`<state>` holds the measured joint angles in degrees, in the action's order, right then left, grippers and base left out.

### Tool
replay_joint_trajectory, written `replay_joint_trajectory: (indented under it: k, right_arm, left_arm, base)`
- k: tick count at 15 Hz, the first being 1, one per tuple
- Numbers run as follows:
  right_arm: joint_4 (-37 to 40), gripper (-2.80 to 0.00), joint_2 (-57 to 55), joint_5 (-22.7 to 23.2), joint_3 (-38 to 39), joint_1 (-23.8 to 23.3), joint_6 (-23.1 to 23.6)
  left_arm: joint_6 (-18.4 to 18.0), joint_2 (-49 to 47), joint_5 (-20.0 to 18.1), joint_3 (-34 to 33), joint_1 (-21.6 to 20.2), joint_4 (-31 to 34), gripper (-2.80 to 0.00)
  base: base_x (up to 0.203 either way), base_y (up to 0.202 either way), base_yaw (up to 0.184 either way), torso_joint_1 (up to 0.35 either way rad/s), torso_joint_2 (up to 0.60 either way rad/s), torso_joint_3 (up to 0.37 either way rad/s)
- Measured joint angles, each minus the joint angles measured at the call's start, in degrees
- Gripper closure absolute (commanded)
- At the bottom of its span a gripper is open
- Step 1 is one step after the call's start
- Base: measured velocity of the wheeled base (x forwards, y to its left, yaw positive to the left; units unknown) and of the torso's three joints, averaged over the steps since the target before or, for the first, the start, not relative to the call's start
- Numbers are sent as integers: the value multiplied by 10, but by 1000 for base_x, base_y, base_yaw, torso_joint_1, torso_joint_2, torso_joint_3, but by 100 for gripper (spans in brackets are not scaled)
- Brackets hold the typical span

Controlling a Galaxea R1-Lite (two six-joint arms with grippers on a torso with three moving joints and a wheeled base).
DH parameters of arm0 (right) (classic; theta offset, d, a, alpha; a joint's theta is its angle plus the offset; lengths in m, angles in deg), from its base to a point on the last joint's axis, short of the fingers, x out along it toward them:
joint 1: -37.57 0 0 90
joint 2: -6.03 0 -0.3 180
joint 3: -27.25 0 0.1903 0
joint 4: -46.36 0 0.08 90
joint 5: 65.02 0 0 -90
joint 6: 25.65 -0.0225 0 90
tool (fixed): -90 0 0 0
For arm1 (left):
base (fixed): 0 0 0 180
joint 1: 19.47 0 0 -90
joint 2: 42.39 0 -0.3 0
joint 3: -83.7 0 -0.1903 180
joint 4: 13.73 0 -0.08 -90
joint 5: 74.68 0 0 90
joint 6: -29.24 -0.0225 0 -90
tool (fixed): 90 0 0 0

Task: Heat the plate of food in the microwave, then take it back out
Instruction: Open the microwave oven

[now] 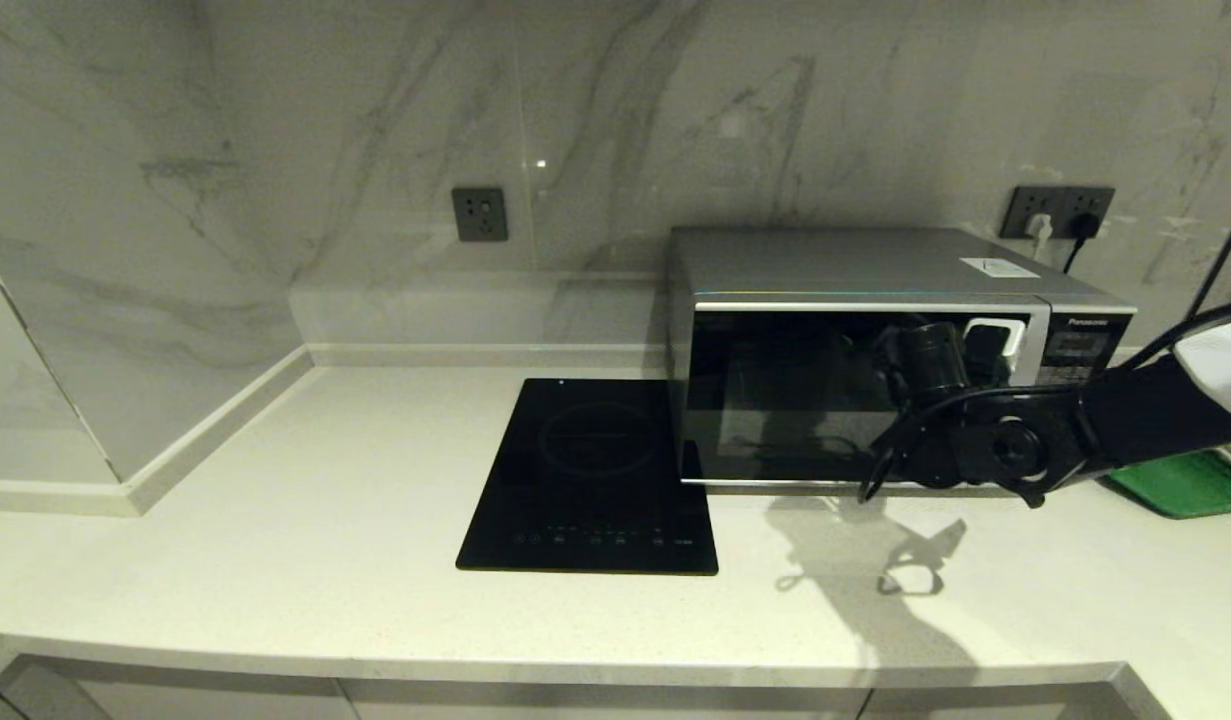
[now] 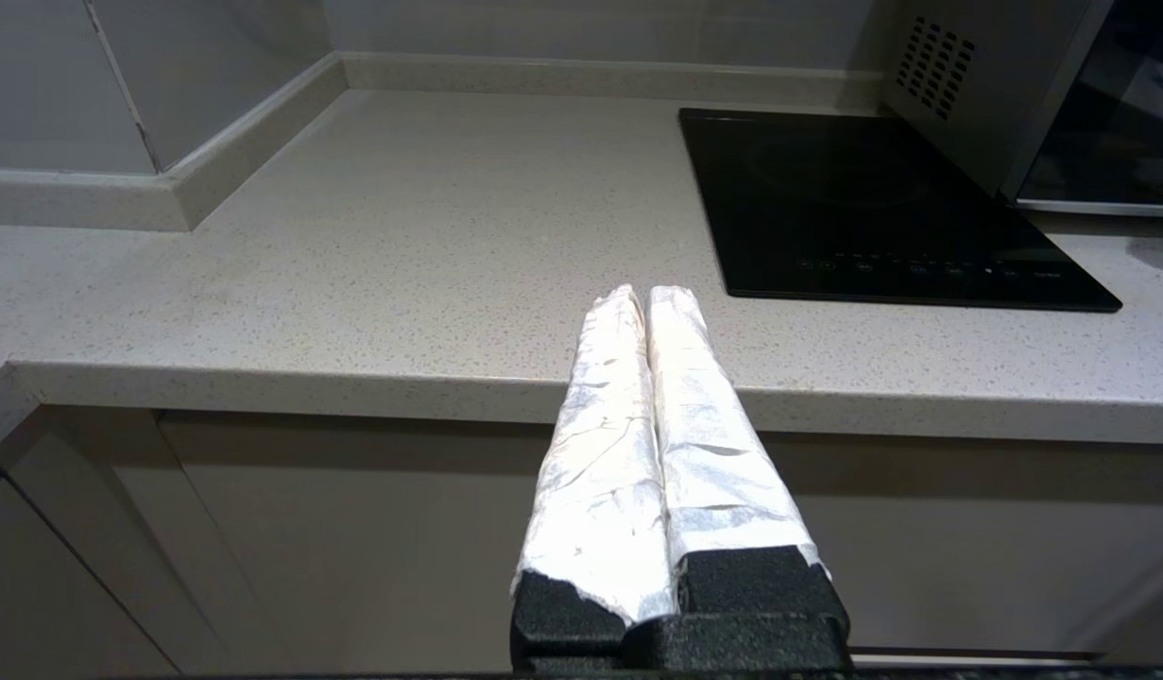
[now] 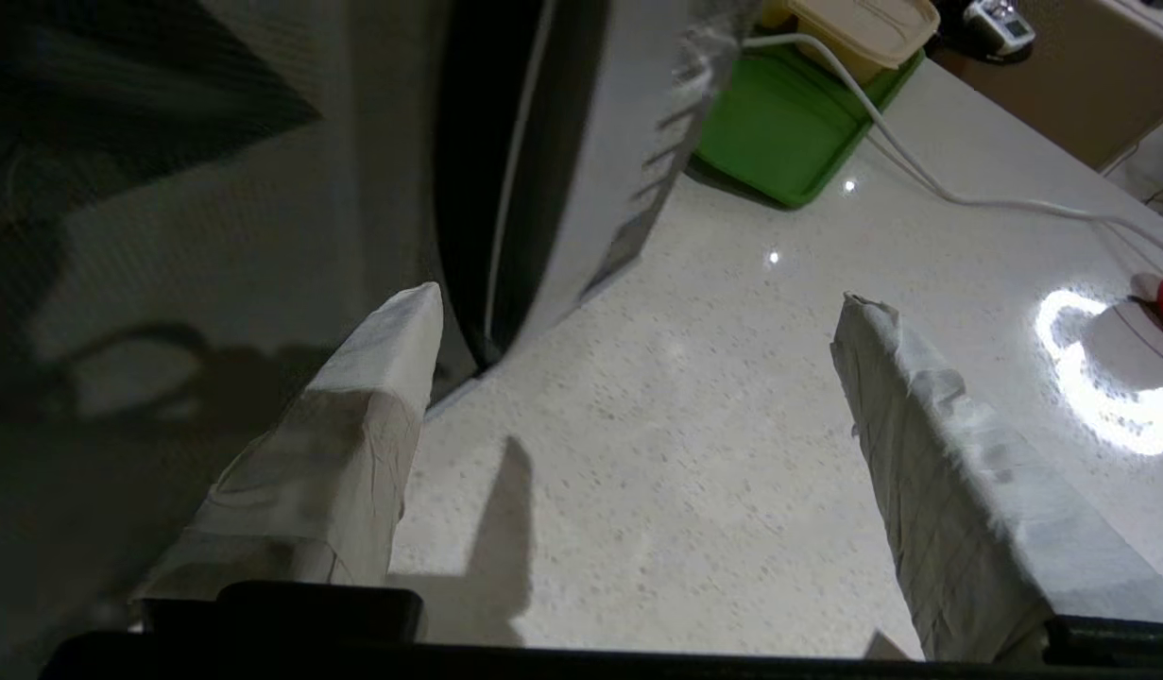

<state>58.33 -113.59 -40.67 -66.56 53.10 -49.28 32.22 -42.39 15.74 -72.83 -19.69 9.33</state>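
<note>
The microwave (image 1: pixel 855 270) stands at the back right of the counter with its dark glass door closed; its vented side (image 2: pixel 959 85) shows in the left wrist view. My right gripper (image 1: pixel 1000 365) hangs in front of the door's right part. It (image 3: pixel 638 297) is open and holds nothing, with one finger (image 3: pixel 383 378) close to the door glass and the other (image 3: pixel 921 425) out over the counter, near the microwave's (image 3: pixel 581 142) lower corner. The plate of food is out of view. My left gripper (image 2: pixel 642 293) is shut and empty, parked at the counter's front edge.
A black induction hob (image 1: pixel 590 480) lies left of the microwave. A green tray (image 1: pixel 1180 485) sits right of it, with a cream container (image 3: pixel 864 28) on the tray (image 3: pixel 779 132). A white cable (image 3: pixel 921 179) trails across the counter.
</note>
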Motion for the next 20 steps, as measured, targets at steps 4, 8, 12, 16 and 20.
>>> replay_joint_trajectory:
  k: [4, 8, 12, 16, 20]
  right_arm:
    - [0, -280, -40, -4, -62, -25, 29]
    - [1, -280, -53, -2, -79, -52, 33]
    - [1, -280, -55, 2, -82, -76, 32]
    - [-1, -280, -55, 3, -77, -93, 27]
    - [-3, -280, -51, 2, -62, -96, 14]
  left_arm:
    - [0, 0, 0, 0, 0, 0, 0]
    - [0, 0, 0, 0, 0, 0, 0]
    - [0, 0, 0, 0, 0, 0, 0]
    - [0, 0, 0, 0, 0, 0, 0]
    - [0, 0, 0, 0, 0, 0, 0]
  base:
    - [0, 0, 0, 0, 0, 0]
    - [0, 0, 0, 0, 0, 0]
    - [0, 0, 0, 0, 0, 0]
    - [0, 0, 0, 0, 0, 0]
    - [0, 0, 0, 0, 0, 0]
